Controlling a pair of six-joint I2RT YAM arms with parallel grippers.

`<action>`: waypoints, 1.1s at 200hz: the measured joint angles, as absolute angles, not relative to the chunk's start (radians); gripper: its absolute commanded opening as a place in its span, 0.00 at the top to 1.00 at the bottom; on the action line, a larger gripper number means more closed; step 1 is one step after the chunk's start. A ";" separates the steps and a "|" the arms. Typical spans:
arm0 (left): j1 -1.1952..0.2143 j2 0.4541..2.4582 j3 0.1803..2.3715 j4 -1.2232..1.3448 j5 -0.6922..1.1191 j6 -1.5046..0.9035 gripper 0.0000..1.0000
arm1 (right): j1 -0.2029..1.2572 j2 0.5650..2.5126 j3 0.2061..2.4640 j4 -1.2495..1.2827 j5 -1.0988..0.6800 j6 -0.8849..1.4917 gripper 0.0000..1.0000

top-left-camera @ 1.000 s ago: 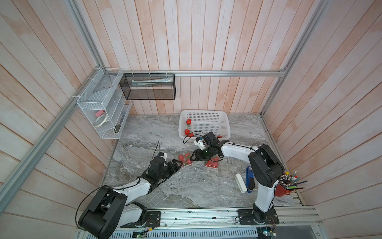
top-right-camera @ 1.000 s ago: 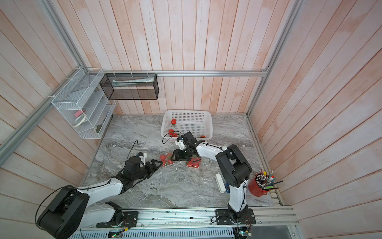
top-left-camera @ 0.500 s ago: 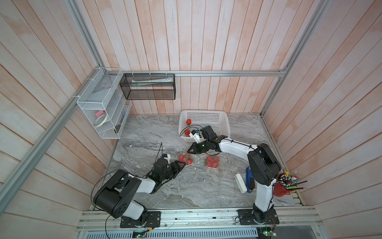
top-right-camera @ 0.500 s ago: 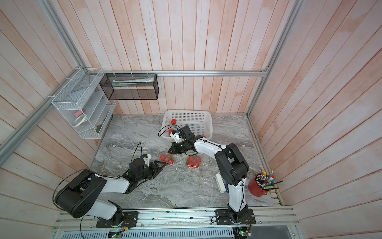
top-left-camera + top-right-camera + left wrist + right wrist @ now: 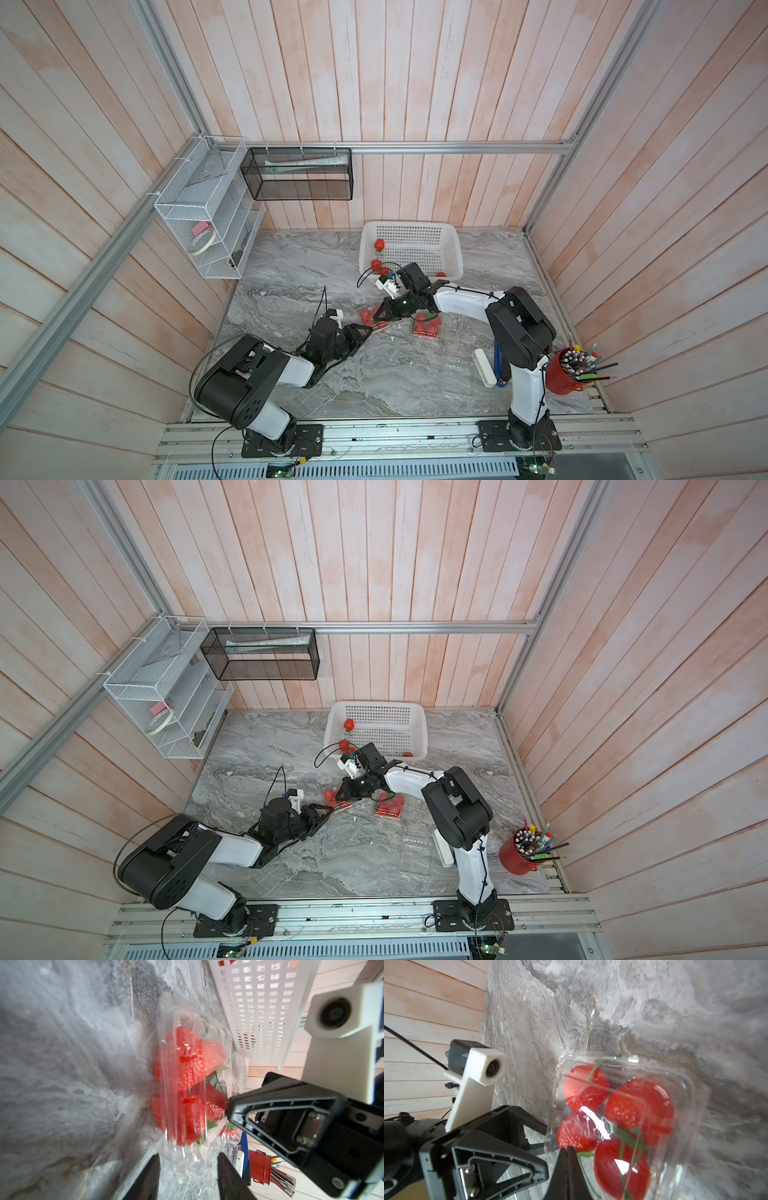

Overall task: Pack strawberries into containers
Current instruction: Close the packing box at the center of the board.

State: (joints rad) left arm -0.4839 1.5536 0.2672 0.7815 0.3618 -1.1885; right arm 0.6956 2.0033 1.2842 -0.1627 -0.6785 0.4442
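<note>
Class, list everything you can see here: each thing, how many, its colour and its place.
Basket: one, white, back of table.
Loose strawberries: at least three, red, in basket.
Boxes: two, clear, mid-table, strawberries inside.
Cup: one, red, pencils inside, right front corner.
Bar: one, white, front right of table.
Rack: one, white wire, left wall.
Shelf: one, black mesh, back wall.
Table: one, grey marble.
Left pincer: black, open, at one box.
Right pincer: black, shut, at the same box.
</note>
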 measured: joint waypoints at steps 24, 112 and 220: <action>-0.484 1.580 0.267 0.802 0.362 -1.193 0.62 | 0.696 2.005 1.270 -0.147 -0.684 0.445 0.95; -0.484 1.592 0.270 0.834 0.361 -1.201 0.79 | 0.700 2.017 1.256 -0.110 -0.708 0.453 0.95; -0.424 1.353 0.296 0.606 0.343 -1.122 0.36 | 0.691 1.950 1.258 -0.192 -0.636 0.437 0.94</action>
State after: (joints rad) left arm -0.4236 1.3529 0.2962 0.6064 0.3428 -1.1225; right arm 0.6910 1.9495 1.2575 -0.1925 -0.6357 0.4366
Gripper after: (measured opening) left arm 0.617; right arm 0.058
